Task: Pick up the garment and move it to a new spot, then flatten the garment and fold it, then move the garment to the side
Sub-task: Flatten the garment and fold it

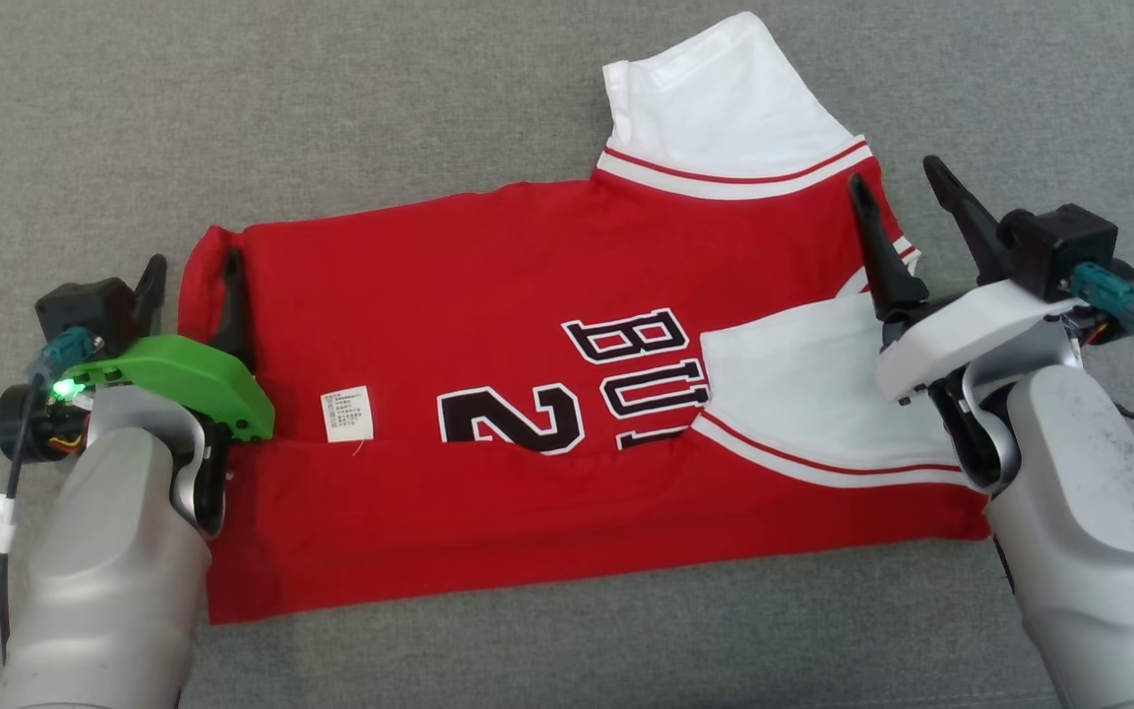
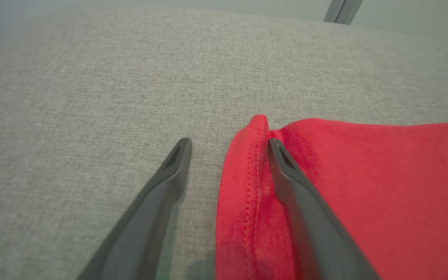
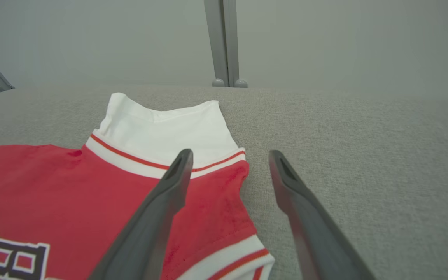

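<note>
Grey cloth covers the worktop, and the red shirt lies flat across its middle, collar end toward the robot's right. Its near long side is already turned up over the front, hiding the lower part of the number, with the near white sleeve laid in on top. The far white sleeve sticks out beyond the body, so the fold looks about half made.

The left tool stands wide open astride the hem, one finger on the cloth and one over the bare worktop, holding nothing. The right tool is equally wide open above the shoulder edge, also empty.

To fold the far side well, I judge both tools should pinch the far edge level with each other, lift together, keep the cloth taut between them and lay it square on the near fold, sleeve tucked inside. A small white label shows near the hem end
</note>
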Robot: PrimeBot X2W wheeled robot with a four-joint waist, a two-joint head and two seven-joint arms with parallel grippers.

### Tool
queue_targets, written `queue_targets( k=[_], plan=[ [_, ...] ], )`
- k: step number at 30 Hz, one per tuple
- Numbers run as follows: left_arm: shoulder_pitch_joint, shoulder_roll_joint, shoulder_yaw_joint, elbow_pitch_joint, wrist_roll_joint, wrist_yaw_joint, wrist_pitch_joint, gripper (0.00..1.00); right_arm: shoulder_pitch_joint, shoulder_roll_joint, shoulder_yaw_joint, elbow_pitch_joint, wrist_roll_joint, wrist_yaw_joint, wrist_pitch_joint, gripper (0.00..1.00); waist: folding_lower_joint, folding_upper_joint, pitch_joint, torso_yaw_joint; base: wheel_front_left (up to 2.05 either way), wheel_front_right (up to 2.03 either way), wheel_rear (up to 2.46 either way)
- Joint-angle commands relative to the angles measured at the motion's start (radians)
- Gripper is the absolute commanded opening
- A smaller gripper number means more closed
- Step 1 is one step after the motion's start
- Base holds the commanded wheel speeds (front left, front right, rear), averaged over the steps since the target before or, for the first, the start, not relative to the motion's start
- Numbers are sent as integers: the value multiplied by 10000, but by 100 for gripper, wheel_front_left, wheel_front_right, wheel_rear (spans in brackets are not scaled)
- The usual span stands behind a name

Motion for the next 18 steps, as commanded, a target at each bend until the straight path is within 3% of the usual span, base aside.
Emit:
queue_targets(
  k=[1, 3, 4, 5, 7, 8, 18],
  plan=[
    [-174, 38, -180, 181, -114, 17, 14, 100, -237, -91, 39, 63, -107, -17, 62, 100, 0, 0, 108, 10, 0, 0, 0],
    [-176, 15, -417, 424, -236, 17, 11, 95, -511, -169, 131, 149, -170, -17, 161, 100, 0, 0, 150, 76, 0, 0, 0],
    [-206, 19, -485, 520, -279, 17, 14, 80, -634, -195, 174, 188, -198, -17, 226, 100, 0, 0, 171, 112, 0, 0, 0],
    [-264, 25, -544, 576, -336, 17, 13, 47, -788, -218, 213, 262, -217, -17, 310, 100, 0, 0, 194, 157, 0, 0, 0],
    [-371, -19, -673, 567, -400, 17, 10, 5, -1108, -284, 280, 422, -305, -17, 517, 100, 0, 0, 251, 259, 0, 0, 0],
    [-414, -38, -719, 531, -437, 17, 10, 0, -1257, -306, 326, 524, -336, -17, 652, 100, 0, 0, 277, 310, 0, 0, 0],
    [-687, -240, -579, -1063, -268, 17, -14, 0, -3579, -488, 182, 2390, -800, -17, 2204, 100, 0, 0, 739, 1150, 0, 0, 0]
  ],
)
